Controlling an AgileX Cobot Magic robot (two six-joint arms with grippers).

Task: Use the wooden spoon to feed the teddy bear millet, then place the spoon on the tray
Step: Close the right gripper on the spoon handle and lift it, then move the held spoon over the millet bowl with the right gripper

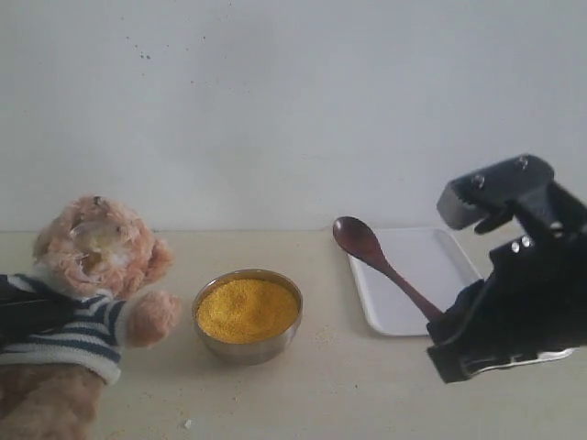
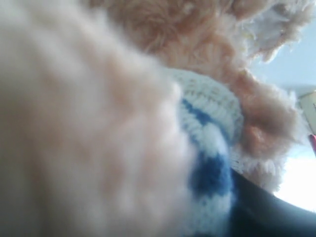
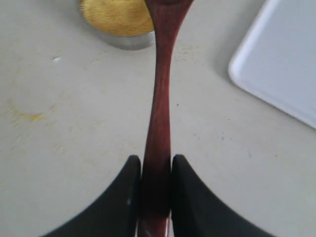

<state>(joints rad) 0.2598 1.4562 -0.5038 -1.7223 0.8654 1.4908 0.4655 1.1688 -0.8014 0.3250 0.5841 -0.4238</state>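
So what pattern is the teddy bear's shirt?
The teddy bear wears navy-and-white stripes, clearest in the exterior view.

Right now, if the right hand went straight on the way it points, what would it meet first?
I can't tell whether it would be the metal bowl, the tray or the bare table between them: the right hand has the wooden spoon clamped in it, but where its line comes down is unclear.

— What can't you make out?
— My left gripper point(image 1: 23, 310): just a dark strip at the exterior view's left edge, across the teddy bear point(image 1: 92, 275); open or closed, I can't tell. The bear runs off the lower left corner.
— Your left wrist camera?
— Blurred fur, close up.
— The wooden spoon point(image 1: 385, 268)?
— Handle end buried in my right gripper point(image 1: 445, 325), which also hides the lower right corner of the tray point(image 1: 436, 261). My right wrist view crops its bowl and the millet point(image 3: 116, 15).
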